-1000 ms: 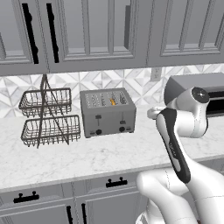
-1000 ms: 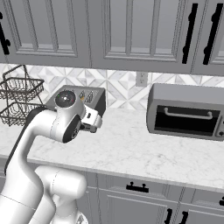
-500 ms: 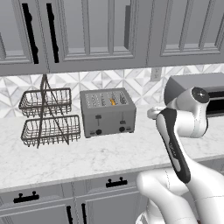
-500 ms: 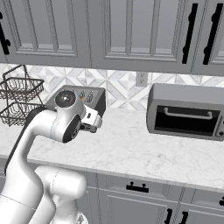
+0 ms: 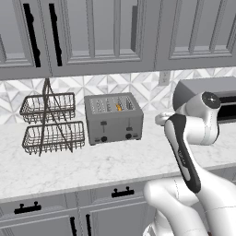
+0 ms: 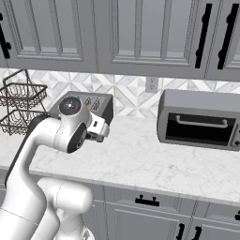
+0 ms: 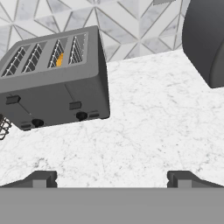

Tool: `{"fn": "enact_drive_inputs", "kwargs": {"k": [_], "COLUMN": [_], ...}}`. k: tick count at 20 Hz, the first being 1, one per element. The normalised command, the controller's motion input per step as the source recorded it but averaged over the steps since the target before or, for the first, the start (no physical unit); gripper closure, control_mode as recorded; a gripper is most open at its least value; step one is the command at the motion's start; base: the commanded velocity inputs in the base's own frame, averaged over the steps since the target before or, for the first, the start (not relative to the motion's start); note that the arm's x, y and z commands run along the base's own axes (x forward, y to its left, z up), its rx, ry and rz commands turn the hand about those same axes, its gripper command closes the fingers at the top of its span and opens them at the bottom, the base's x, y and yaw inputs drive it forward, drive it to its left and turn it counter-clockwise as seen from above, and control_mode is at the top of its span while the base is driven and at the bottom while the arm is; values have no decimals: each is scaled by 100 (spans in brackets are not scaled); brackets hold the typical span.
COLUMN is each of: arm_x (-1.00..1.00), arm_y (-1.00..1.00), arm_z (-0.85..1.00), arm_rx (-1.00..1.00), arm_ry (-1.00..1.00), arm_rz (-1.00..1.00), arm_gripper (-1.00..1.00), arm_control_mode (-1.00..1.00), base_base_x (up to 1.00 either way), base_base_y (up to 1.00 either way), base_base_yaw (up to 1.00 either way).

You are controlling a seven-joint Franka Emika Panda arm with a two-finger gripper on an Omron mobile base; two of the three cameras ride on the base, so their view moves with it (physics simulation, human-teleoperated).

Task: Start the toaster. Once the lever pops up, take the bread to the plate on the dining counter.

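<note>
A grey four-slot toaster (image 5: 113, 118) stands on a white marble worktop (image 5: 115, 161) against a patterned tile wall. A slice of bread (image 7: 60, 59) sits edge-on in the third slot from the left, showing as an orange sliver. Two black levers mark the toaster's front, the left one up, the right one down; the right-hand lever (image 7: 75, 105) serves the bread's side. A wire basket rack (image 5: 50, 122) stands at nine o'clock of the toaster, a dark toaster oven (image 6: 200, 119) at three o'clock. The robot's jaws (image 7: 112, 178) hang released, spread wide, well short of the toaster. The right lever is already pressed; wait for it to pop up without nudging the toaster.
</note>
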Motion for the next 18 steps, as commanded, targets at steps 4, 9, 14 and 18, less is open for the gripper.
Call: {"fn": "enact_drive_inputs", "kwargs": {"k": [4,9,14,18], "arm_x": [0,0,0,0], "arm_y": [0,0,0,0], "arm_z": [0,0,0,0], "arm_rx": [0,0,0,0], "arm_ry": [0,0,0,0], "arm_rz": [0,0,0,0], "arm_gripper": [-100,-100,-100,-100], "arm_control_mode": [-100,-100,-100,-100], "base_base_x": [0,0,0,0], "base_base_y": [0,0,0,0], "base_base_yaw": [0,0,0,0]}}
